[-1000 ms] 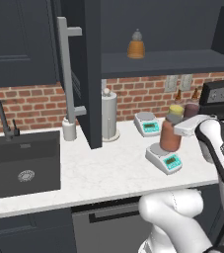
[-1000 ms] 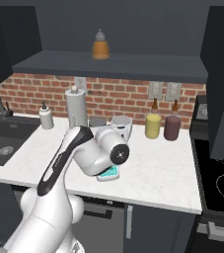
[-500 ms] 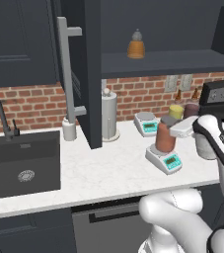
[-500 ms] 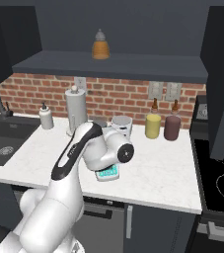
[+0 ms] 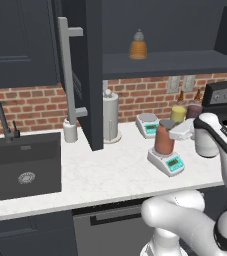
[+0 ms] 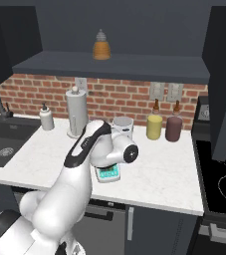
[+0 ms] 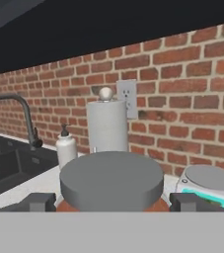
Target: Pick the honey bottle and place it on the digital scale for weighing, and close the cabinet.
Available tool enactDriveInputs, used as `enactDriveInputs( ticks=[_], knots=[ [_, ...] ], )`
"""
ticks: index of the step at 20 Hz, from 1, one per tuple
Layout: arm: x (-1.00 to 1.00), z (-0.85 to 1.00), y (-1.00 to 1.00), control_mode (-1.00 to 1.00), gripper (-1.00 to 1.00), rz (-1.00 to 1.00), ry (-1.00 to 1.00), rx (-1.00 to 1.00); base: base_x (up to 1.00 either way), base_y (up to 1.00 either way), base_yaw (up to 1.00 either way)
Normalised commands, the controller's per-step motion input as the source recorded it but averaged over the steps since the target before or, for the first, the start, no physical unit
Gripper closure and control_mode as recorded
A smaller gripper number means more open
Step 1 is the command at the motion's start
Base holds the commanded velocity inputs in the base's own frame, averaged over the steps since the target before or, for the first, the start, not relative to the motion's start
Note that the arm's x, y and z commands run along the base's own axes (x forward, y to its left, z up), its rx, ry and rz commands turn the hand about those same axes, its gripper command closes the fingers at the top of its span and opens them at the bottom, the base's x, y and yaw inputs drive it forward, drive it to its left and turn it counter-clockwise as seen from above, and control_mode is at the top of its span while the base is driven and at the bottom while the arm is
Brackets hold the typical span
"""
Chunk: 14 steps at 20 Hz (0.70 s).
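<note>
The honey bottle (image 5: 163, 140) is held just above the digital scale (image 5: 166, 161) on the counter (image 5: 105, 175); the gripper (image 7: 113, 201) is closed on it, fingers at three and nine o'clock.

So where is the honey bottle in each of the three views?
Left base view: honey bottle right of centre, held just above the digital scale.
Right base view: hidden behind the arm.
Hand view: bottom centre, grey lid nearest the camera.
Shared landmark: the paper towel roll against the brick wall.
</note>
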Motion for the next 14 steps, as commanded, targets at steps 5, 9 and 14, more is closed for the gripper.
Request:
enactDriveInputs(
  ticks=[5, 9, 14],
  knots=[
    [0.12, -0.21, -0.01, -1.00, 1.00, 0.03, 0.00, 0.00, 0.00, 0.00, 0.00],
    [0.08, -0.11, -0.13, -1.00, 1.00, 0.00, 0.00, 0.00, 0.00, 0.00, 0.00],
    [0.02, -0.04, -0.13, -1.00, 1.00, 0.00, -0.01, 0.00, 0.00, 0.00, 0.00]
  ],
)
